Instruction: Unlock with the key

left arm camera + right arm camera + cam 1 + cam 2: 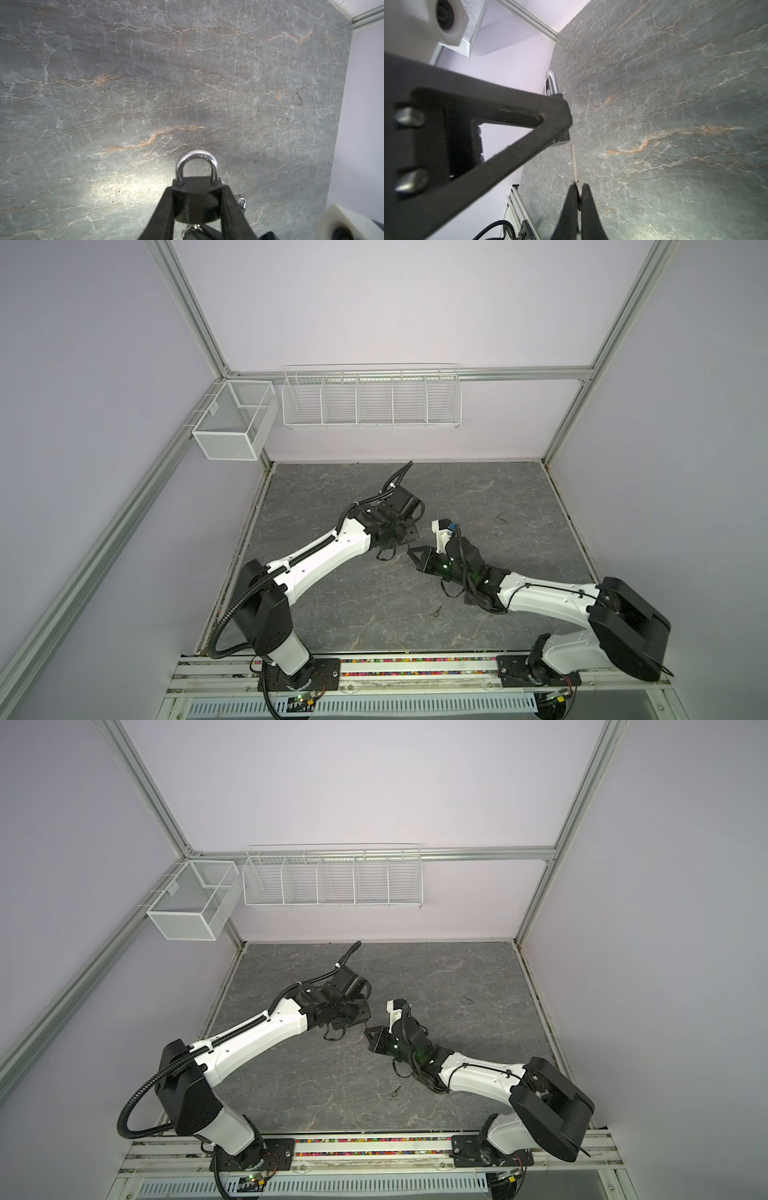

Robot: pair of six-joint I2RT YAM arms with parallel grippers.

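My left gripper (197, 190) is shut on the black body of a padlock (196, 199), one finger on each side. Its silver shackle (197, 164) sticks out past the fingertips, closed. My right gripper (578, 187) is shut on a thin silver key (574, 164), seen edge-on. The key's tip reaches the padlock's bottom edge (564, 139) beside the left finger (508, 124); whether it is in the keyhole I cannot tell. In both top views the two grippers meet nose to nose at mid-table, both well clear of the surface.
A second small key (436, 611) lies on the grey stone-look table (374, 605) nearer the front. A dark mark (500, 519) sits to the right. A mesh basket (232, 423) hangs on the left wall and a wire rack (370, 402) on the back wall.
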